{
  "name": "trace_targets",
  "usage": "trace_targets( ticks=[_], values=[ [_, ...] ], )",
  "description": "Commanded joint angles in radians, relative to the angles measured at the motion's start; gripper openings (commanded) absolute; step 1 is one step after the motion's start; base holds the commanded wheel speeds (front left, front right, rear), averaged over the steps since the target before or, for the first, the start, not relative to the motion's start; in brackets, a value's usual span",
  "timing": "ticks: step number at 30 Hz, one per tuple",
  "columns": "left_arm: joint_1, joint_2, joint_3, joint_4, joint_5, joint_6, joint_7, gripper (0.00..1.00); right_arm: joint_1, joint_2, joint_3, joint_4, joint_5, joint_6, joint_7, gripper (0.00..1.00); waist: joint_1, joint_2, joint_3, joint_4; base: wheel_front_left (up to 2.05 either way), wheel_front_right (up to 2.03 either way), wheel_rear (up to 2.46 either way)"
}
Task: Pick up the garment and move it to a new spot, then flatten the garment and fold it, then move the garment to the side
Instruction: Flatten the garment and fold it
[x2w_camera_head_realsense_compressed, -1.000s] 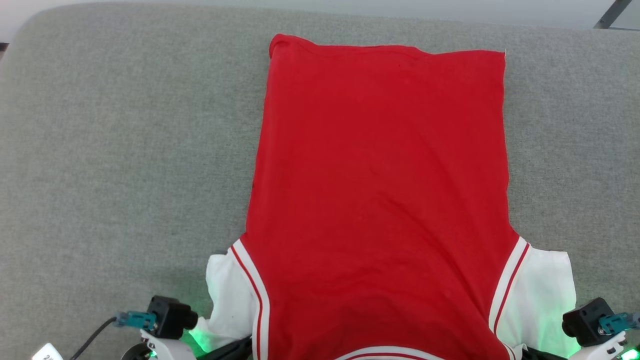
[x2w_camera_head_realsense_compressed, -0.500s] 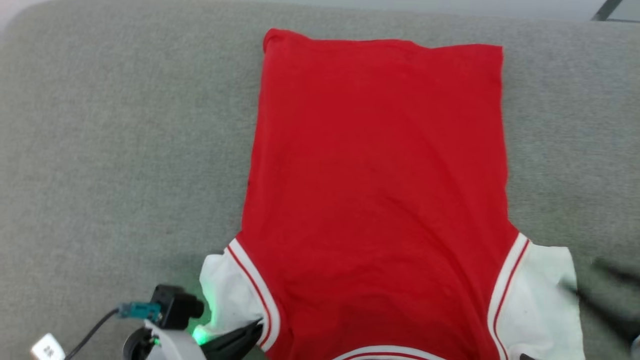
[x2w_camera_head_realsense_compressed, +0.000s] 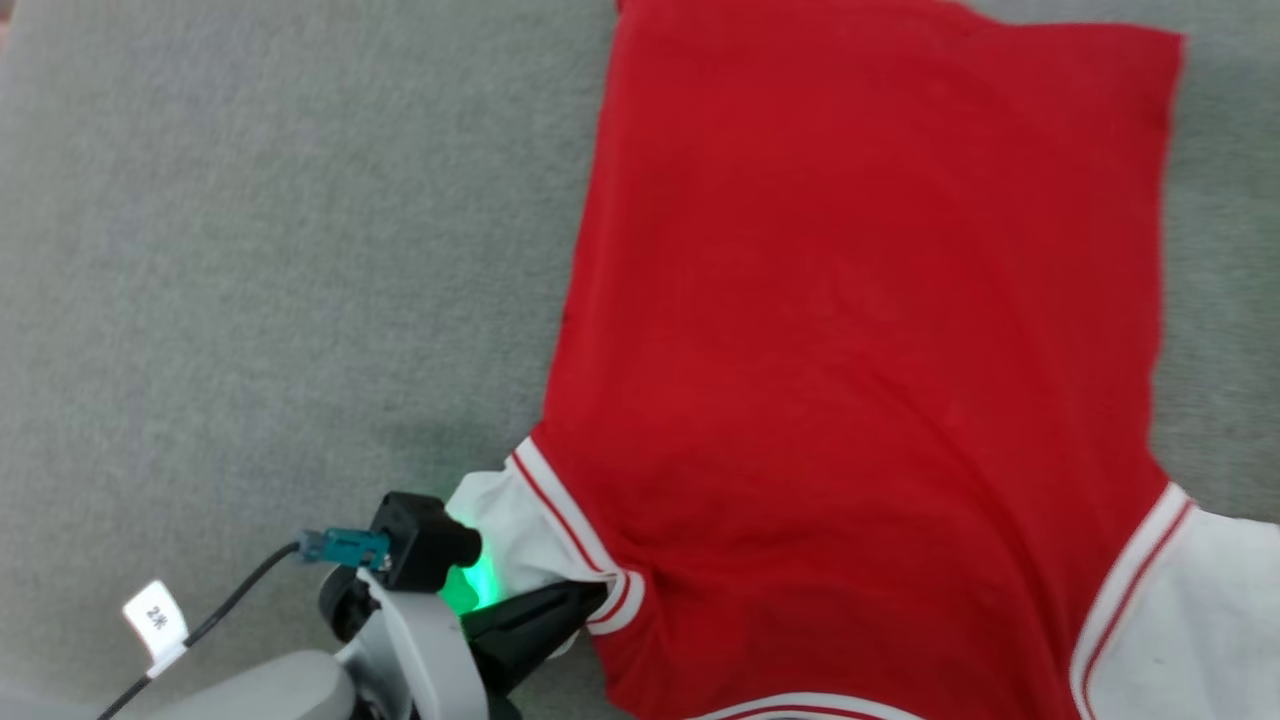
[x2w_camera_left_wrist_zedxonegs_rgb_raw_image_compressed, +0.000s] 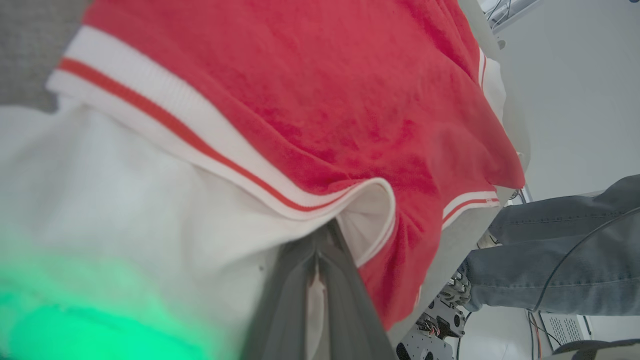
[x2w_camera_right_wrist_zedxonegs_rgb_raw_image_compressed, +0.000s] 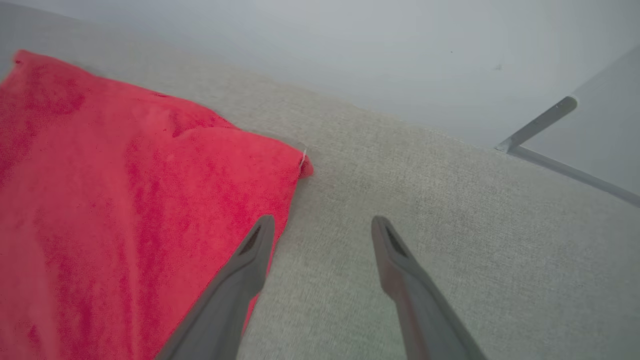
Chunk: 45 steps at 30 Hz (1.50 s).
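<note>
A grey fabric surface (x2w_camera_head_realsense_compressed: 250, 250) spreads wide, a person's jeans-clad legs (x2w_camera_left_wrist_zedxonegs_rgb_raw_image_compressed: 565, 285) near its edge.

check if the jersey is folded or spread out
Spread out: the garment lies flat on the grey surface, left gripper pinching its trim.

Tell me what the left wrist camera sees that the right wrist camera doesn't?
Left wrist view, not right: the left gripper shut on the red jersey at its striped trim, the white lining, and a person's jeans legs. Right wrist view, not left: the right gripper open over the grey cushion, the jersey's far corner and a metal bar. Both: red jersey cloth lying on grey cushion.
</note>
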Motion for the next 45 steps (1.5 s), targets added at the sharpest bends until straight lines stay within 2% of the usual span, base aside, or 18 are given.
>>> trace_targets(
  ticks=[1, 4, 8, 13, 16, 17, 18, 19, 24, 30, 36, 39, 42, 45],
  values=[
    [-0.011, -0.012, 0.000, 0.007, 0.003, -0.006, 0.001, 0.00, -0.034, 0.007, 0.025, 0.041, -0.013, -0.001, 0.029, 1.00, 0.0000, 0.0000, 0.054, 0.056, 0.00, 0.00, 0.00],
    [-0.029, -0.033, -0.003, 0.014, -0.001, -0.016, -0.001, 0.00, -0.160, 0.041, 0.051, 0.186, -0.034, -0.001, 0.109, 1.00, 0.0000, 0.0000, 0.082, 0.082, 0.00, 0.00, 0.00],
    [-0.054, -0.052, -0.007, 0.036, 0.009, -0.025, -0.009, 0.00, -0.255, 0.064, 0.096, 0.311, -0.056, -0.001, 0.175, 1.00, 0.0000, 0.0000, 0.115, 0.105, 0.00, 0.00, 0.00],
    [-0.087, -0.066, -0.007, 0.072, 0.005, -0.024, -0.024, 0.00, -0.299, 0.062, 0.169, 0.410, -0.099, -0.001, 0.191, 1.00, 0.0000, 0.0000, 0.131, 0.114, 0.00, 0.00, 0.00],
    [-0.103, -0.077, -0.009, 0.087, 0.004, -0.023, -0.043, 0.00, -0.291, 0.074, 0.182, 0.456, -0.091, -0.001, 0.164, 1.00, 0.0000, 0.0000, 0.131, 0.118, 0.00, 0.00, 0.00],
    [-0.106, -0.083, -0.012, 0.086, 0.000, -0.024, -0.050, 0.00, -0.286, 0.079, 0.190, 0.468, -0.085, -0.001, 0.159, 0.49, 0.0000, 0.0000, 0.129, 0.119, 0.00, 0.00, 0.00],
    [-0.109, -0.088, -0.015, 0.085, -0.005, -0.024, -0.058, 0.00, -0.281, 0.083, 0.201, 0.474, -0.074, 0.000, 0.154, 0.15, 0.0000, 0.0000, 0.126, 0.120, 0.00, 0.00, 0.00],
    [-0.111, -0.089, -0.020, 0.087, -0.010, -0.024, -0.064, 0.00, -0.277, 0.084, 0.207, 0.482, -0.066, 0.000, 0.144, 0.00, 0.0000, 0.0000, 0.122, 0.119, 0.00, 0.00, 0.00],
    [-0.112, -0.079, -0.041, 0.104, -0.024, -0.024, -0.097, 0.00, -0.259, 0.062, 0.221, 0.493, -0.023, 0.000, 0.088, 0.00, 0.0000, 0.0000, 0.085, 0.108, 0.00, 0.00, 0.00],
    [-0.070, -0.065, -0.059, 0.133, -0.043, -0.028, -0.138, 0.00, -0.145, 0.002, 0.228, 0.407, 0.103, 0.000, -0.006, 0.00, 0.0000, 0.0000, -0.017, 0.081, 0.00, 0.00, 0.00],
    [-0.007, -0.037, -0.048, 0.143, -0.069, -0.032, -0.171, 0.00, 0.137, -0.129, 0.227, 0.166, 0.239, 0.000, -0.009, 0.00, 0.0000, 0.0000, -0.113, 0.030, 0.00, 0.00, 0.00],
    [0.015, -0.020, -0.032, 0.140, -0.063, -0.019, -0.179, 0.00, 0.313, -0.186, 0.196, 0.034, 0.283, 0.000, 0.005, 0.00, 0.0000, 0.0000, -0.140, 0.003, 0.00, 0.00, 0.00],
    [0.031, -0.009, -0.017, 0.132, -0.064, -0.005, -0.183, 0.00, 0.499, -0.211, 0.137, -0.071, 0.306, 0.000, 0.004, 0.00, 0.0000, 0.0000, -0.160, -0.020, 0.00, 0.00, 0.00],
    [0.042, 0.004, -0.005, 0.126, -0.068, 0.010, -0.185, 0.00, 0.671, -0.203, 0.091, -0.167, 0.290, 0.000, 0.013, 0.00, 0.0000, 0.0000, -0.169, -0.040, 0.00, 0.00, 0.00]
  ],
)
